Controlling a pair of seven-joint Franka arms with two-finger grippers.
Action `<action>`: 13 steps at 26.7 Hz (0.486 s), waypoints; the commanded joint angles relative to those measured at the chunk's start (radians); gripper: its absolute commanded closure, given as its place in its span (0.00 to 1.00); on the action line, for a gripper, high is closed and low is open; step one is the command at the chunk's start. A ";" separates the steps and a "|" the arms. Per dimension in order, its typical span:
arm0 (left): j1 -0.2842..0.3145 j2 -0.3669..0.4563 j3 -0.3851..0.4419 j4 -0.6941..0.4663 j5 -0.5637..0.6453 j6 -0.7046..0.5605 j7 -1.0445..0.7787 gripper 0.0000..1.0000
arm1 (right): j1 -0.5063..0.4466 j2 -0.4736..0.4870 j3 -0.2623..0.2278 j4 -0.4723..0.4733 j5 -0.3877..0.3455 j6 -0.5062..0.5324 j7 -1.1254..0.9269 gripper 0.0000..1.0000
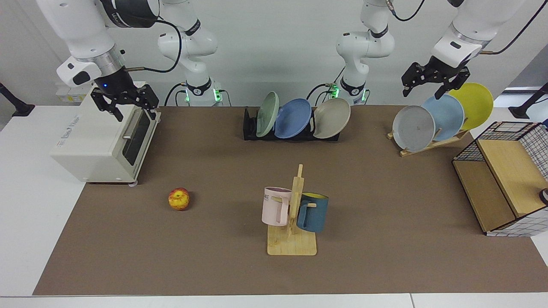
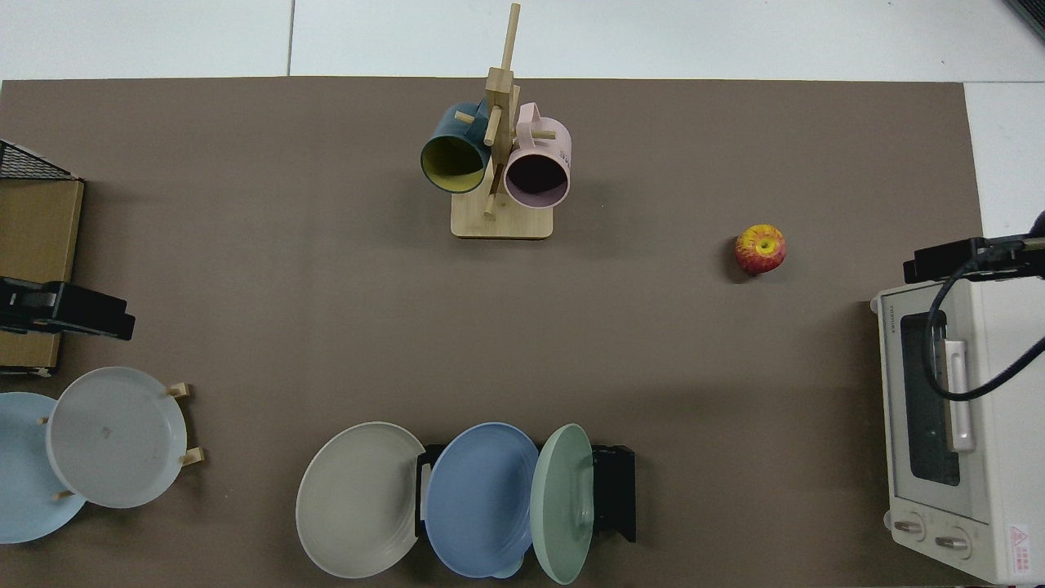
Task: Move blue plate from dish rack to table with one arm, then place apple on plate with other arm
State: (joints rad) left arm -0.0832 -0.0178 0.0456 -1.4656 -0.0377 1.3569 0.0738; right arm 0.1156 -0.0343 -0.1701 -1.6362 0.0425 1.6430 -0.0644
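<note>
The blue plate (image 1: 293, 118) stands on edge in the black dish rack (image 1: 250, 128), wedged between a sage-green plate (image 1: 267, 114) and a beige plate (image 1: 332, 117); all three lean and overlap, so the likeliest trouble is a finger catching a neighbour's rim and dragging or tipping it out of its slot as the blue one is lifted; a thin, smooth rim pinched at one point could also swing or slip in the grasp. A second risk is mistaken identity: the wooden plate stand (image 1: 428, 145) holds a paler sky-blue plate (image 1: 443, 116) beside a grey plate (image 1: 413, 127) and a yellow plate (image 1: 473, 105), and the left gripper (image 1: 424, 83) hovers right above that stand, fingers spread and holding nothing, so the wrong blue dish is the nearer one. The blue plate lies well apart from the left gripper, lower and toward the middle of the table's (image 1: 385, 256) far edge. The right gripper (image 1: 126, 102) hangs over the white toaster oven (image 1: 107, 141), fingers parted and empty; the apple (image 1: 179, 199) rests on the brown mat nearer the camera in the facing view, well below and apart from it; being round, it may roll if nudged. The mug tree (image 1: 293, 222) with its pink mug (image 1: 276, 206) and teal mug (image 1: 312, 211) crowds the open middle, so a plate set too close could knock it.
</note>
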 commanded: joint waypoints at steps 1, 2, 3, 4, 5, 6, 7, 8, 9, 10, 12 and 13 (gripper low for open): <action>0.003 -0.024 0.002 -0.033 -0.010 0.037 -0.002 0.00 | -0.001 -0.019 -0.002 -0.019 -0.006 -0.002 -0.026 0.01; 0.005 -0.024 0.002 -0.033 -0.010 0.041 -0.002 0.00 | -0.001 -0.019 -0.002 -0.019 -0.006 -0.002 -0.026 0.01; 0.003 -0.022 0.000 -0.032 -0.010 0.048 -0.002 0.00 | -0.001 -0.019 -0.002 -0.019 -0.006 -0.002 -0.026 0.01; 0.003 -0.021 0.000 -0.030 -0.010 0.053 0.001 0.00 | -0.001 -0.019 -0.002 -0.020 -0.006 -0.002 -0.026 0.01; 0.003 -0.019 0.000 -0.029 -0.010 0.053 0.000 0.00 | -0.001 -0.019 -0.002 -0.021 -0.006 -0.002 -0.026 0.01; 0.002 -0.019 0.000 -0.029 -0.010 0.053 0.000 0.00 | -0.001 -0.019 -0.002 -0.019 -0.006 -0.002 -0.026 0.01; -0.001 -0.019 0.000 -0.029 -0.010 0.053 0.000 0.00 | -0.001 -0.019 -0.002 -0.019 -0.006 -0.002 -0.026 0.01; -0.001 -0.020 0.000 -0.030 -0.011 0.050 -0.002 0.00 | -0.001 -0.019 -0.002 -0.019 -0.006 -0.002 -0.026 0.01; -0.003 -0.021 -0.001 -0.030 -0.011 0.050 -0.002 0.00 | -0.001 -0.019 -0.002 -0.019 -0.006 -0.002 -0.026 0.01; -0.003 -0.021 0.000 -0.030 -0.011 0.047 -0.005 0.00 | -0.001 -0.019 -0.002 -0.020 -0.006 -0.002 -0.026 0.01; 0.005 -0.022 0.000 -0.030 -0.011 0.042 -0.008 0.00 | -0.001 -0.019 -0.002 -0.019 -0.006 -0.002 -0.026 0.01; 0.005 -0.024 0.000 -0.032 -0.011 0.042 -0.008 0.00 | -0.001 -0.019 -0.002 -0.019 -0.006 0.000 -0.026 0.01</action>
State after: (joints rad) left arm -0.0838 -0.0178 0.0442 -1.4670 -0.0377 1.3834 0.0732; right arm 0.1156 -0.0343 -0.1701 -1.6362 0.0425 1.6430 -0.0644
